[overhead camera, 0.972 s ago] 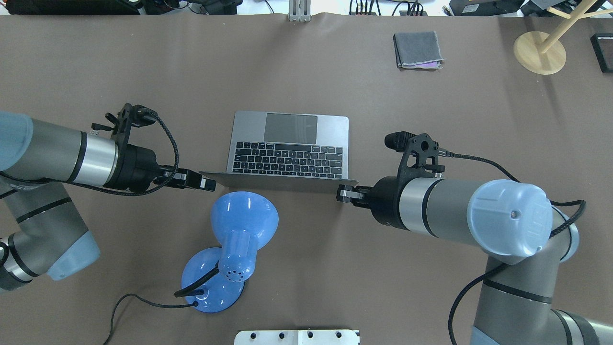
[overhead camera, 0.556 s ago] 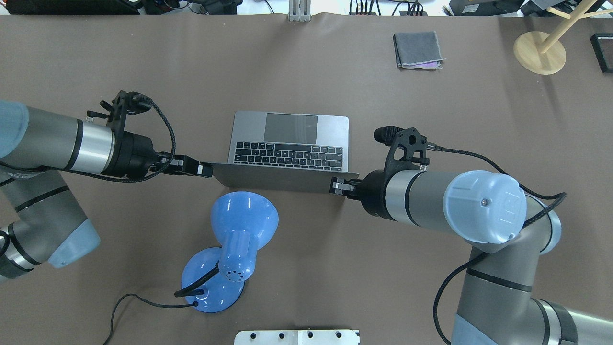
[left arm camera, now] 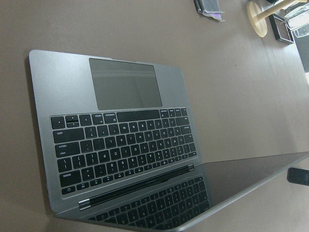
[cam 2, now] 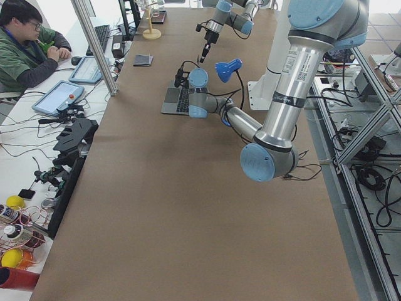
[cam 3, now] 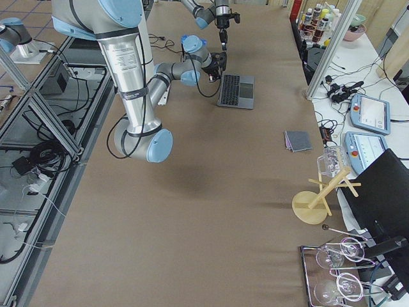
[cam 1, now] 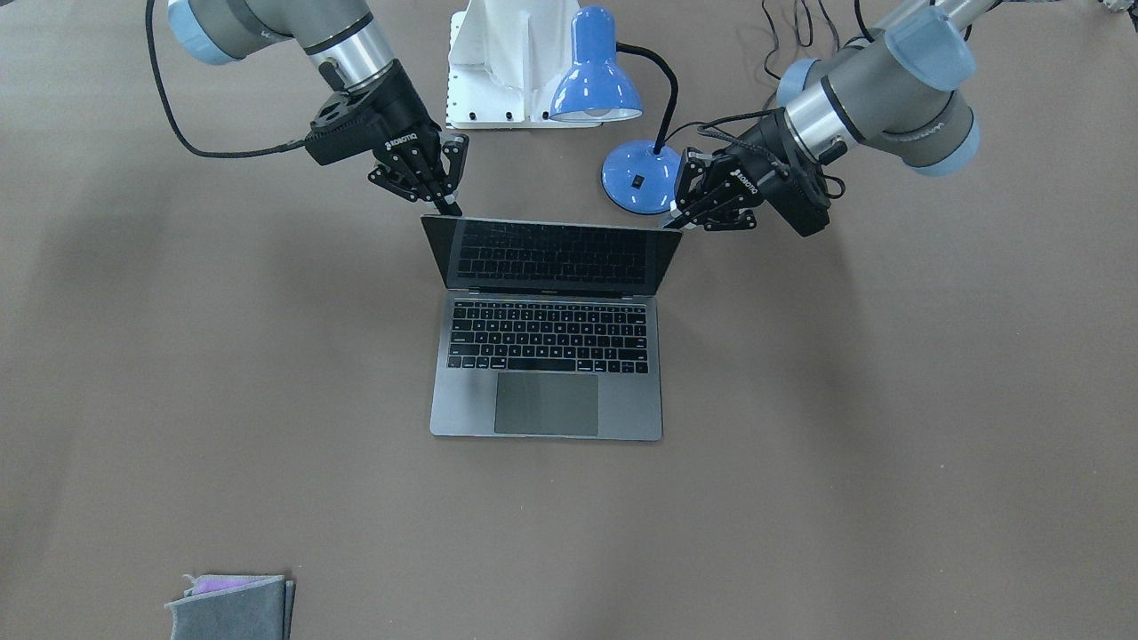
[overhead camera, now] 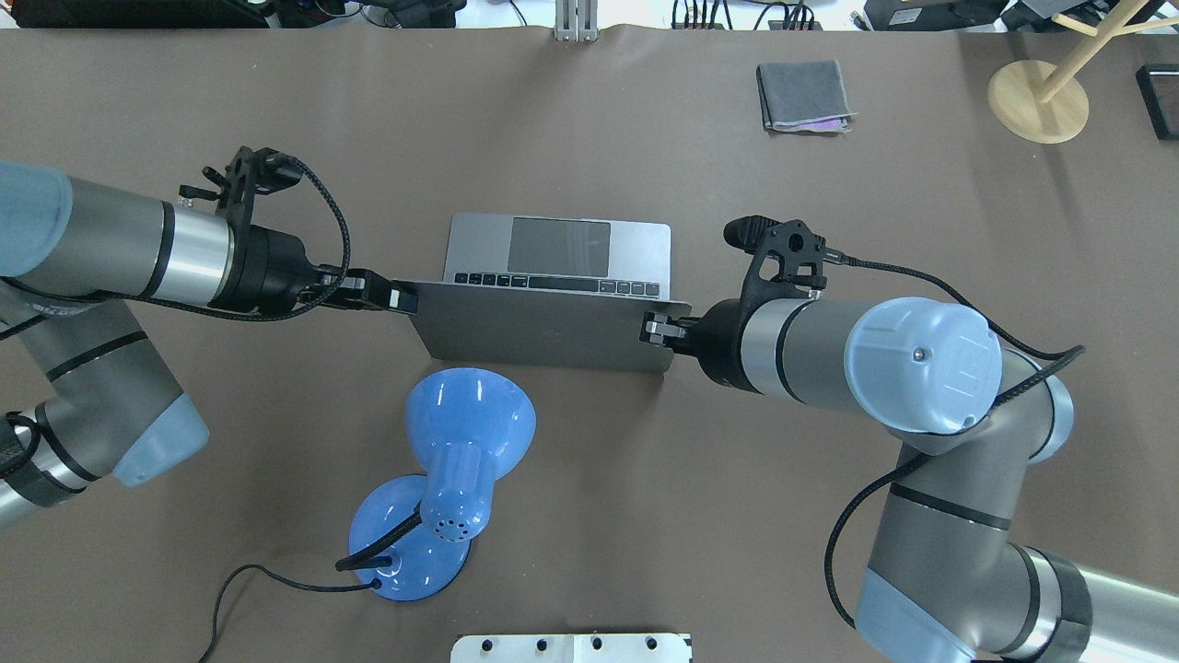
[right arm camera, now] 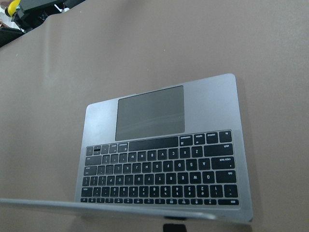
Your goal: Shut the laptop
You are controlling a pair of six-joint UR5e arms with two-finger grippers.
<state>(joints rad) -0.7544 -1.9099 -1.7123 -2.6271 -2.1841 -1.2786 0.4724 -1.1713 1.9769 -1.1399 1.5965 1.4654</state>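
The space-grey laptop (overhead camera: 543, 327) stands open in the table's middle, its lid leaning forward over most of the keyboard. In the front-facing view its black screen (cam 1: 551, 253) tilts over the keys. My left gripper (overhead camera: 401, 299) is shut, its tip against the lid's top left corner from behind; it also shows in the front-facing view (cam 1: 677, 220). My right gripper (overhead camera: 652, 329) is shut, its tip against the lid's top right corner, and shows in the front-facing view (cam 1: 449, 206). Both wrist views show the keyboard (left arm camera: 120, 150) and trackpad (right arm camera: 150, 112) under the lid's edge.
A blue desk lamp (overhead camera: 461, 433) stands close behind the lid on my side, its cord trailing left. A folded grey cloth (overhead camera: 803, 95) lies far right, and a wooden stand (overhead camera: 1038, 99) is at the far right corner. A white base plate (overhead camera: 571, 647) is at the near edge.
The lid has swung forward and down over the keyboard, hiding most keys. Both grippers have moved away from me with the lid's top corners.
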